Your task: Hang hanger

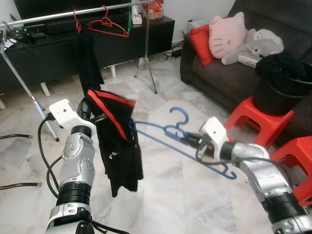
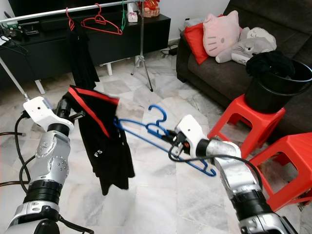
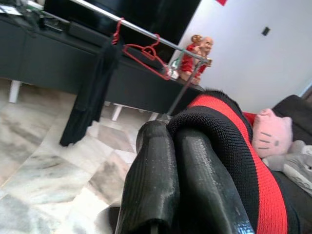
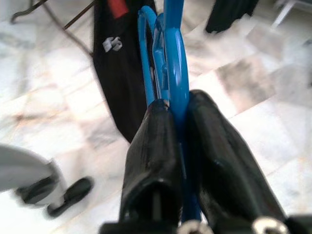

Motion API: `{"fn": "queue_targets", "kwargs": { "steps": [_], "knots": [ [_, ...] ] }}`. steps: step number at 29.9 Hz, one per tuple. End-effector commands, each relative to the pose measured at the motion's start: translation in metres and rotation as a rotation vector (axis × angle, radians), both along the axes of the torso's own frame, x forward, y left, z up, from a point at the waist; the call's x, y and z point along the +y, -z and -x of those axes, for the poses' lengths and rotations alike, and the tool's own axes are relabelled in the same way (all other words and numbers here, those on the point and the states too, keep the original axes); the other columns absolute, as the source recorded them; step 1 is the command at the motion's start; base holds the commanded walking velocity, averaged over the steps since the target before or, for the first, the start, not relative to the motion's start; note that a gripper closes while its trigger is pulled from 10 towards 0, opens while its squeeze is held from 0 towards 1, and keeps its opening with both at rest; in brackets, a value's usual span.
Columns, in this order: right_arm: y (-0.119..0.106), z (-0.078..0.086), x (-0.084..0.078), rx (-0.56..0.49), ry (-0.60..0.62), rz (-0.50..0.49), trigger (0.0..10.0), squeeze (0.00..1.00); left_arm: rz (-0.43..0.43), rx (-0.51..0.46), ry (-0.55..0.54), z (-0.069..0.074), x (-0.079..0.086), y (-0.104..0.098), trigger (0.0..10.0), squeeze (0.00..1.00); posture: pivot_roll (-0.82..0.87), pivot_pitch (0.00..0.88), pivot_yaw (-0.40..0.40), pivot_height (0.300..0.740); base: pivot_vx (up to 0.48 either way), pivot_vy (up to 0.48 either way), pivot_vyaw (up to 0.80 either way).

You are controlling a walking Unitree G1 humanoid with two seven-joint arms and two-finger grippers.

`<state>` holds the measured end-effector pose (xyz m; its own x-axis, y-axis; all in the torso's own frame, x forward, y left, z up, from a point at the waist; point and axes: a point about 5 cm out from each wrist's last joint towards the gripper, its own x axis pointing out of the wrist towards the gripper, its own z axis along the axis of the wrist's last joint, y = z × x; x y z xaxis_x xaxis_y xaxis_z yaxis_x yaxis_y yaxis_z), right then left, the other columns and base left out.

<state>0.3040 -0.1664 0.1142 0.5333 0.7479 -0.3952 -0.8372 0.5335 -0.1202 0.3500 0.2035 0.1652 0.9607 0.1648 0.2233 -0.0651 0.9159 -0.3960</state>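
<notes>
Right wrist view – right end effector clamps blue hanger; garment lettering unreadable

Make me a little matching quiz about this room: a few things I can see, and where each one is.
Things:
1. blue plastic hanger
2. red plastic hanger
3. black bucket
4. pink cat cushion

Places:
a. on the dark sofa
b. on the metal clothes rail
c. in the right hand
d. on a red plastic stool

Pairs: 1-c, 2-b, 3-d, 4-a
</notes>
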Motion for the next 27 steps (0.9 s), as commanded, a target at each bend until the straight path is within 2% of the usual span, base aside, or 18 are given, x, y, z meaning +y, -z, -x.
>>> {"fn": "queue_targets", "kwargs": {
  "steps": [1,4,7,10,13,14,15,16,17,20,21,22,23,24,25,26,27],
  "knots": [
    [-0.006,0.005,0.002,0.0,-0.076,0.033,0.0,0.0,0.001,-0.062,0.035,-0.005,-0.005,-0.013,0.0,0.0,-0.03,0.0,-0.06,0.74,0.0,0.0,0.0],
    [-0.005,0.007,-0.003,0.017,-0.105,0.103,0.0,0.0,-0.002,-0.082,0.072,-0.005,-0.009,-0.017,0.0,0.0,-0.03,0.0,-0.06,0.74,0.0,0.0,0.0],
    [-0.012,-0.001,-0.008,-0.022,-0.047,0.124,0.0,0.0,0.0,-0.088,0.072,-0.005,-0.009,-0.017,0.0,0.0,-0.03,0.0,-0.06,0.74,0.0,0.0,0.0],
    [-0.021,-0.01,-0.016,-0.074,0.077,0.148,0.0,0.0,0.004,-0.088,0.052,-0.004,-0.005,-0.017,0.0,0.0,-0.03,0.0,-0.064,0.74,0.0,0.0,0.0],
    [-0.021,-0.011,-0.017,-0.078,0.102,0.149,0.0,0.0,0.004,-0.088,0.048,-0.004,-0.005,-0.017,0.0,0.0,-0.03,0.0,-0.064,0.74,0.0,0.0,0.0],
    [-0.022,-0.017,-0.024,-0.103,0.213,0.162,0.0,0.0,0.006,-0.09,0.033,-0.004,-0.002,-0.016,0.0,0.0,-0.03,0.0,-0.064,0.74,0.0,0.0,0.0],
    [-0.021,-0.023,-0.031,-0.123,0.369,0.136,0.0,0.0,0.001,-0.089,0.02,-0.003,-0.001,-0.015,0.0,0.0,-0.03,0.0,-0.064,0.74,0.0,0.0,0.0],
    [-0.021,-0.023,-0.031,-0.123,0.369,0.136,0.0,0.0,0.001,-0.089,0.02,-0.003,-0.001,-0.015,0.0,0.0,-0.03,0.0,-0.064,0.74,0.0,0.0,0.0],
    [-0.016,-0.025,-0.036,-0.119,0.485,0.101,0.0,0.0,-0.017,-0.09,0.014,-0.003,-0.002,-0.015,0.0,0.0,-0.04,0.0,-0.062,0.74,0.0,0.0,0.0],
    [-0.006,-0.028,-0.044,-0.113,0.633,0.094,0.0,0.0,-0.036,-0.098,0.01,-0.002,-0.006,-0.016,0.0,0.0,-0.04,0.0,-0.062,0.74,0.0,0.0,0.0],
    [0.0,-0.029,-0.05,-0.104,0.737,0.062,0.0,0.0,-0.048,-0.105,0.009,-0.002,-0.007,-0.018,0.0,0.0,-0.04,0.0,-0.062,0.74,0.0,0.0,0.0],
    [0.0,-0.029,-0.05,-0.104,0.737,0.062,0.0,0.0,-0.048,-0.105,0.009,-0.002,-0.007,-0.018,0.0,0.0,-0.04,0.0,-0.062,0.74,0.0,0.0,0.0],
    [0.007,-0.031,-0.057,-0.095,0.851,0.036,0.0,0.0,-0.057,-0.108,0.006,-0.002,-0.009,-0.018,0.0,0.0,-0.04,0.0,-0.062,0.74,0.0,0.0,0.0],
    [0.01,-0.032,-0.059,-0.09,0.883,0.03,0.0,0.0,-0.058,-0.109,0.006,-0.002,-0.009,-0.018,0.0,0.0,-0.04,0.0,-0.062,0.74,0.0,0.0,0.0],
    [0.013,-0.032,-0.061,-0.088,0.912,0.041,9.2,0.0,-0.059,-0.109,0.007,-0.002,-0.01,-0.018,0.0,0.0,-0.04,0.0,-0.062,0.74,0.0,0.0,0.0],
    [0.017,-0.033,-0.064,-0.088,0.943,0.067,9.2,0.0,-0.061,-0.11,0.012,-0.001,-0.011,-0.018,0.0,0.0,-0.04,0.0,-0.062,0.74,0.0,0.0,0.0],
    [0.022,-0.033,-0.066,-0.078,0.972,0.078,10.0,0.0,-0.062,-0.11,0.017,-0.001,-0.013,-0.018,0.0,0.0,-0.05,0.0,-0.052,0.74,0.0,0.0,0.0]
  ]
}}
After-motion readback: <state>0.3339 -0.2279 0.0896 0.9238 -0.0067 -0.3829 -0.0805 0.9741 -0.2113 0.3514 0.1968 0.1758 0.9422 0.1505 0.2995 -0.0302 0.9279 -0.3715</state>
